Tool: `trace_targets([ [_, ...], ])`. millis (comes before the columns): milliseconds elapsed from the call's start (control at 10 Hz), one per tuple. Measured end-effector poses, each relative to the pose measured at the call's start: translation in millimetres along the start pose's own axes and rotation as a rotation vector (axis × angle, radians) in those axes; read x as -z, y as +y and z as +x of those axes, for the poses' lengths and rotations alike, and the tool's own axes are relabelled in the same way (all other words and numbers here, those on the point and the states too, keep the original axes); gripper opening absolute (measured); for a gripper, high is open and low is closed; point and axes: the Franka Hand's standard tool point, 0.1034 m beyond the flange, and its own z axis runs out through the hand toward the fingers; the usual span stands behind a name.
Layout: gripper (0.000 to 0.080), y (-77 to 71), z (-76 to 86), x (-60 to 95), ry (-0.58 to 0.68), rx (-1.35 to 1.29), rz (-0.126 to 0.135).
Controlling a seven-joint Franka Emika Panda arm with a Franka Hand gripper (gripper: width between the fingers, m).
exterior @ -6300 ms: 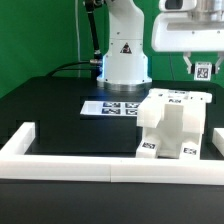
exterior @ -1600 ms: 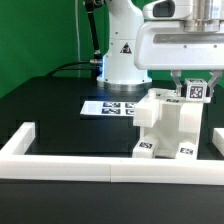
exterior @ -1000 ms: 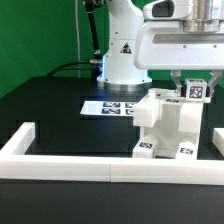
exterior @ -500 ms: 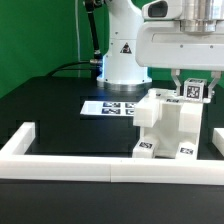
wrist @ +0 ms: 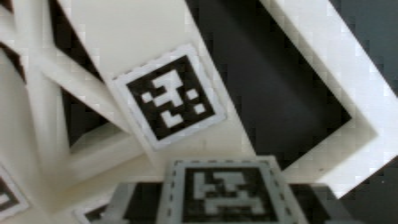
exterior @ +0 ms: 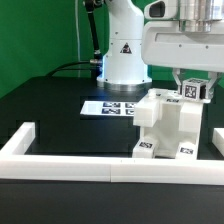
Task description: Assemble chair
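Two dark fingers [exterior: 177,84] are closed on a small tagged part [exterior: 191,87], whose black-and-white marker faces the exterior camera. The jaws stand partly apart only because the part fills the gap. In the wrist view the tagged part [wrist: 222,190] sits close to the lens.

The gripper [exterior: 191,94] holds it at the upper back corner of the chair body [exterior: 168,125], on the exterior view's right. Neither picture shows whether part and body already touch. The chair body, a boxy white assembly with tags low on its front, stands on the black table [exterior: 50,110]. It is just behind the white border rail [exterior: 90,162] and just beside the marker board [exterior: 108,107], with the arm's base [exterior: 122,55] farther back.

The step in hand appears to be seating this part into the body's top. To do it well, the arm should probably square the part over its socket. The slanted white beams and the chair tag [wrist: 169,95] beyond the part in the wrist view can serve as a guide. Then it should turn the part to screw it down, gripping firmly until the part sits flush. Nothing visible pins the body down, so a sideways push could shove it toward the rail. Slow, steady turning looks safest.
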Motion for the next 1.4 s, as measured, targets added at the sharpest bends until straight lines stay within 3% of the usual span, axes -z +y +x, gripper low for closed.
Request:
trace_targets([
  [1300,0.0274,-5.7,-8.0,-1.0,-0.019,-0.696,0.007],
  [1400,0.0362,-5.7,-8.1,-1.0,-0.019,-0.665,0.008],
])
